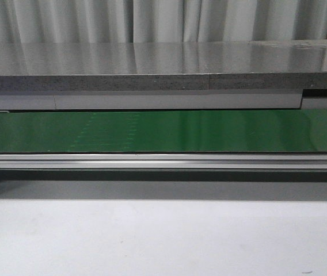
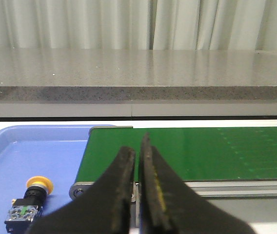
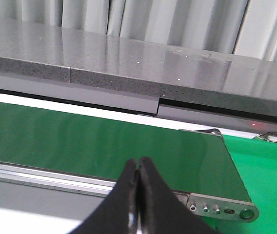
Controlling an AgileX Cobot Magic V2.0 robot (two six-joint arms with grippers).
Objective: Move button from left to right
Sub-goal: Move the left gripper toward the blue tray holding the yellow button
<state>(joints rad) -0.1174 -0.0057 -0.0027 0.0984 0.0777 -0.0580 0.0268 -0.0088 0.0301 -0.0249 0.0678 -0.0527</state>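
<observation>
I see left pincer (image 2: 137,161) nearly closed, empty | right pincer (image 3: 138,168) closed, empty | button (image 2: 30,201) lying in blue tray (image 2: 55,146), near left pincer, beside green belt (image 2: 202,151) end

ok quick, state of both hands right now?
Left hand: closed, holding nothing; the button lies apart on the blue tray.
Right hand: closed, empty, over the green belt.

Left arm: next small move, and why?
Probably open the left hand and swing it toward the button. The button lies on its side in the blue tray, untouched, off to one side of the nearly shut fingers; the green belt is bare.
</observation>
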